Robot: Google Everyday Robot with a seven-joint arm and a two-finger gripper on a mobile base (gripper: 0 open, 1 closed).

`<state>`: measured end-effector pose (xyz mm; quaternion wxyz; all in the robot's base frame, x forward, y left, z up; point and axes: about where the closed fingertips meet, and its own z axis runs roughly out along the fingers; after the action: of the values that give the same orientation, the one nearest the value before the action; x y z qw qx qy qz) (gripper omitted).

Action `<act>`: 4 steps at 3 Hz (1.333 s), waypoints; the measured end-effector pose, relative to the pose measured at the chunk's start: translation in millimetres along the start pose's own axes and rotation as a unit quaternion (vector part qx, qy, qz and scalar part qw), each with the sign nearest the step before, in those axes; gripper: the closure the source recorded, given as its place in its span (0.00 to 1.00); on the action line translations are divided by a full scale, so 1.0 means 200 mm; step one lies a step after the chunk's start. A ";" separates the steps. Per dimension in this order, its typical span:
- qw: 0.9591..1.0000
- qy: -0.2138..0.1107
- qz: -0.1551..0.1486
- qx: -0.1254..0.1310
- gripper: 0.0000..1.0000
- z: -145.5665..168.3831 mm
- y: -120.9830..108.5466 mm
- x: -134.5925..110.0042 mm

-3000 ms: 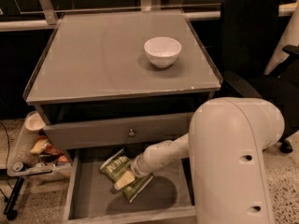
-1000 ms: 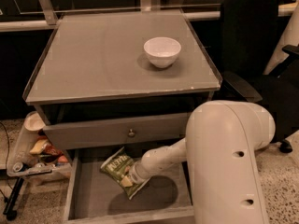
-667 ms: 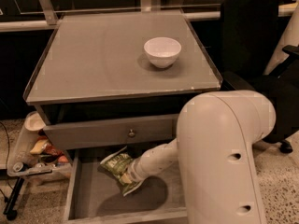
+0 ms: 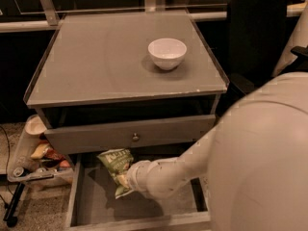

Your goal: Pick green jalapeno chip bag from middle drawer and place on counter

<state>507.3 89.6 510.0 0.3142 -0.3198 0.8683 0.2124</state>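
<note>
Olive-green chip bag [image 4: 115, 163] with white lettering, above the plain grey drawer [image 4: 96, 207] floor. White bowl [image 4: 167, 53] on the matte grey counter [image 4: 96, 57]. Cream-white gripper [image 4: 125, 178], seemingly at the bag's five o'clock.

An office break corner: black office chair [image 4: 255, 32], grey bench [image 4: 96, 57], snack tray [image 4: 30, 163]; the gripper [image 4: 127, 175] is in the middle drawer [image 4: 98, 203].

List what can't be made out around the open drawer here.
1. Camera view: the gripper sits against the green jalapeno chip bag in the middle drawer. Its own wrist hides how it meets the bag.
2. The drawer's right side is covered by the robot arm.
3. The bag's lettering is too small to read.
</note>
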 end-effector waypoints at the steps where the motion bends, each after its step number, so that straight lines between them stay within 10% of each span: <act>1: 0.999 -0.038 -0.005 0.007 1.00 -0.14 0.09 -0.08; 4: 0.999 0.024 -0.026 0.023 1.00 -0.47 0.23 0.10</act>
<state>425.3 61.5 571.1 0.3059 -0.3397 0.8717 0.1765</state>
